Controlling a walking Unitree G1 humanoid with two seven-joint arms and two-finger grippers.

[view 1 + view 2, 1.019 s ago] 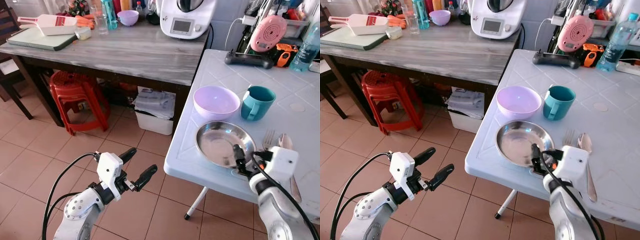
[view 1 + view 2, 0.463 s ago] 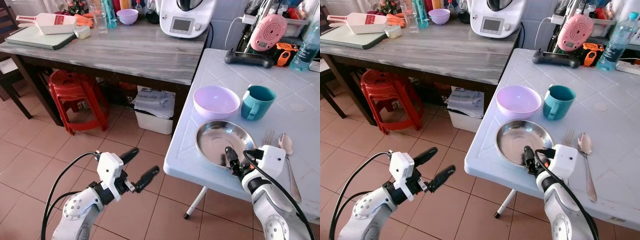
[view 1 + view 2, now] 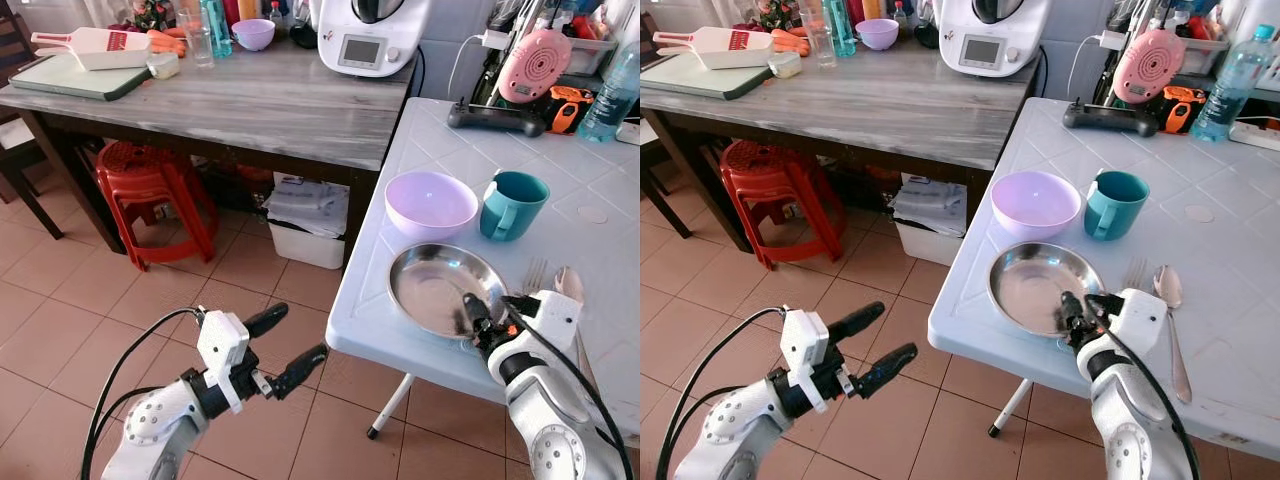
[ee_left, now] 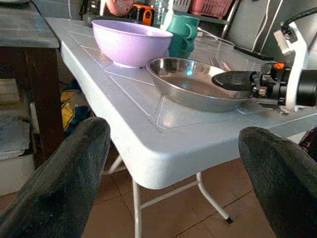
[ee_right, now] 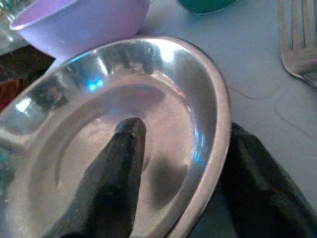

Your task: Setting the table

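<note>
Right end effector [image 3: 470, 318] open at table height; left end effector [image 3: 283, 341] low, fingers spread wide.

Red stool [image 3: 150, 185], kitchen appliance [image 3: 366, 35]

The near rim of the steel plate [image 3: 445, 288] is covered by the right gripper [image 3: 478, 325], whose outer finger is lost under that rim in the right wrist view; the spoon [image 3: 1171, 320] is partly masked by the white wrist housing; the water bottle [image 3: 612, 97] is cut by the right edge; the far counter's bottles are too small to be identified.
</note>
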